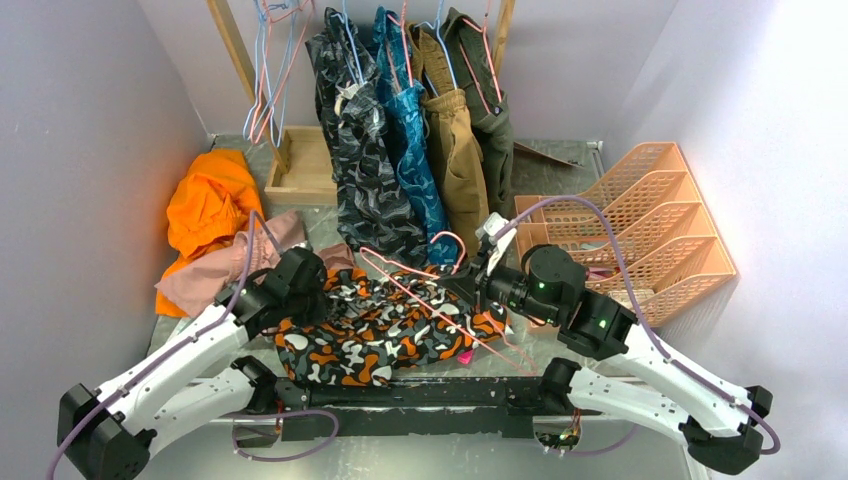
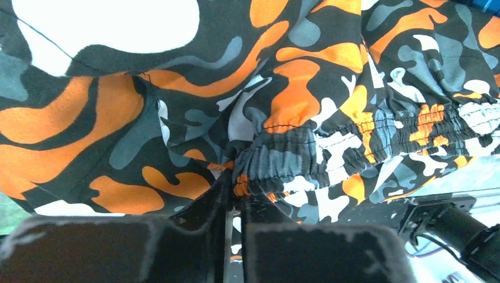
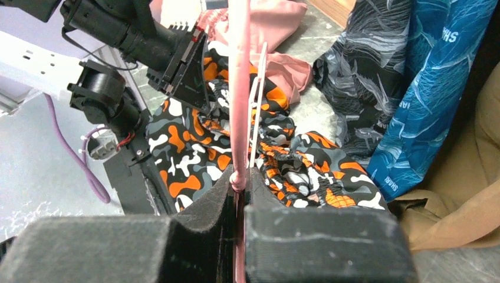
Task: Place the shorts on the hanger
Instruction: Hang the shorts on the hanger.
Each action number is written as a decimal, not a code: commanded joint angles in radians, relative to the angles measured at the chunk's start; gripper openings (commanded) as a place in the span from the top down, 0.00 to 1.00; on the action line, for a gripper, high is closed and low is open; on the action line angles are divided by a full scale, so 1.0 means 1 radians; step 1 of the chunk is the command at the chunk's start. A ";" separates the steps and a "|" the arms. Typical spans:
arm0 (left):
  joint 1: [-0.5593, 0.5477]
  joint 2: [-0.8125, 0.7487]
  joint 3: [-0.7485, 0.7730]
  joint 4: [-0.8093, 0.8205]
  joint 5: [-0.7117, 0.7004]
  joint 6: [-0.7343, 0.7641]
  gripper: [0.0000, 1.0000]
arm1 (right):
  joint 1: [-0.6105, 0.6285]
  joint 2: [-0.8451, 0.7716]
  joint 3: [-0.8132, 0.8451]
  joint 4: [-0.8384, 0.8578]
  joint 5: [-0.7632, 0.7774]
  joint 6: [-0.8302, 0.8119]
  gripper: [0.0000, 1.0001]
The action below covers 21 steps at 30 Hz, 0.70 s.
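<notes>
right jaws: pinched on hanger (image 3: 239, 88) | shorts (image 3: 183, 160): bunched beneath hanger | left arm (image 3: 135, 35): tip on shorts

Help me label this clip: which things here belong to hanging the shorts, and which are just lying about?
In the job: camouflage shorts; pink hanger; left tool, pinching the shorts' waistband; right tool, clamped on the hanger wire.

Lying about: orange garment; dusty-pink shorts; hung shorts at the back; peach file rack; wooden box.

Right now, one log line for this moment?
left fingers: shut on shorts waistband | right fingers: shut on hanger | shorts: crumpled, not yet hung
</notes>
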 commanded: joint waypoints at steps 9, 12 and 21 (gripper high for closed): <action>-0.003 0.040 0.426 -0.156 -0.078 0.229 0.93 | -0.001 -0.032 0.212 -0.032 -0.158 -0.117 1.00; -0.003 0.060 0.488 -0.179 -0.067 0.267 0.93 | 0.001 -0.014 0.269 -0.062 -0.235 -0.143 1.00; -0.003 0.061 0.486 -0.166 -0.047 0.292 0.93 | 0.000 0.022 0.235 -0.115 -0.300 -0.147 1.00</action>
